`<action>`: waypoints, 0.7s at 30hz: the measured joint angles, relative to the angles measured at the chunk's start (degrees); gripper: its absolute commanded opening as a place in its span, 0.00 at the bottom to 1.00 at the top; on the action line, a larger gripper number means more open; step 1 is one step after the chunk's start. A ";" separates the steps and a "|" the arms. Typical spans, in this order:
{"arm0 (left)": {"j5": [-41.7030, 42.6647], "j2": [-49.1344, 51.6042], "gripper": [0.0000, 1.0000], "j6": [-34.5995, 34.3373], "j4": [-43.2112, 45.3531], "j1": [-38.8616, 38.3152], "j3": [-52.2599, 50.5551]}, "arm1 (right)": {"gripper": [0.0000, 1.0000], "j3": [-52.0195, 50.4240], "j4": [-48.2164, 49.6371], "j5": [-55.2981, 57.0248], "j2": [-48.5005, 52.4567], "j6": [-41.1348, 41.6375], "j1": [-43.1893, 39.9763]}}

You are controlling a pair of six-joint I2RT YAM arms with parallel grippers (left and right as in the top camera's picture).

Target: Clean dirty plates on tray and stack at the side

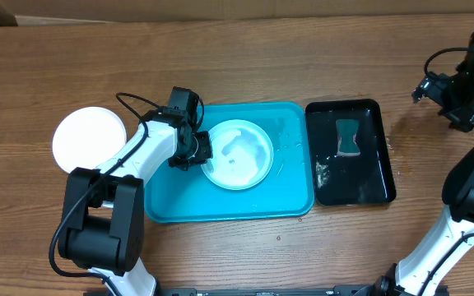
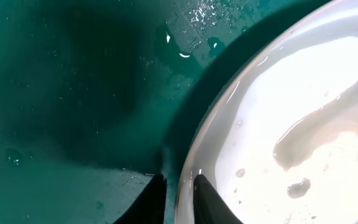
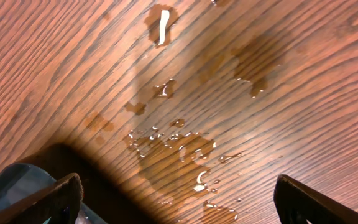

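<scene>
Pinching the wet rim of the pale blue plate (image 2: pixel 291 124) in the turquoise tray (image 1: pixel 286 201), our left gripper (image 2: pixel 179 186) nearly closed | right gripper (image 3: pixel 179 186) wide open, empty | risk: we judge the slick rim could slip, dropping it short of the white plate (image 1: pixel 89 138).

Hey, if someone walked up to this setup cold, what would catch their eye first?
The turquoise tray mid-table draws the eye, holding a wet pale blue plate whose left rim the left hand grips. A white plate lies alone on the table at far left. Right of the tray, a black tray holds a green sponge, and water puddles under the open right hand.
</scene>
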 measured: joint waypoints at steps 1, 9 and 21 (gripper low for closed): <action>0.00 0.00 0.12 -0.02 -0.02 0.00 0.00 | 1.00 0.00 -0.02 0.00 0.00 0.02 -0.20; -0.70 0.00 0.04 -0.15 -0.04 -1.51 0.00 | 1.00 0.00 0.00 0.00 0.00 0.04 -0.24; -5.20 0.00 0.04 0.35 -6.51 -1.86 5.60 | 1.00 0.00 0.02 -0.02 0.00 0.04 -0.24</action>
